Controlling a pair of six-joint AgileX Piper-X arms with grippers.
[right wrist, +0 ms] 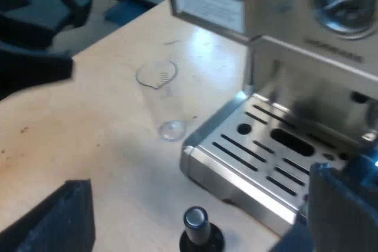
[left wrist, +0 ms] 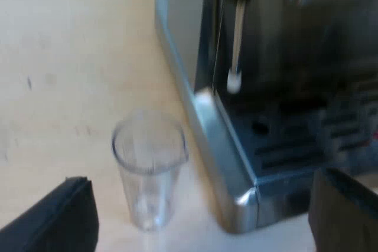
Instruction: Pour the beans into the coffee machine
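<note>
Presently, we are hovering both arms by the espresso machine (right wrist: 283, 146), our left gripper (left wrist: 201, 213) and right gripper (right wrist: 198, 216) gaping wide and holding nothing. The measuring glass (left wrist: 149, 163) is standing upright on the table (left wrist: 59, 57), just beside the machine's drip-tray corner, looking empty. By our reckoning, the pour is either done or waiting on beans.
</note>
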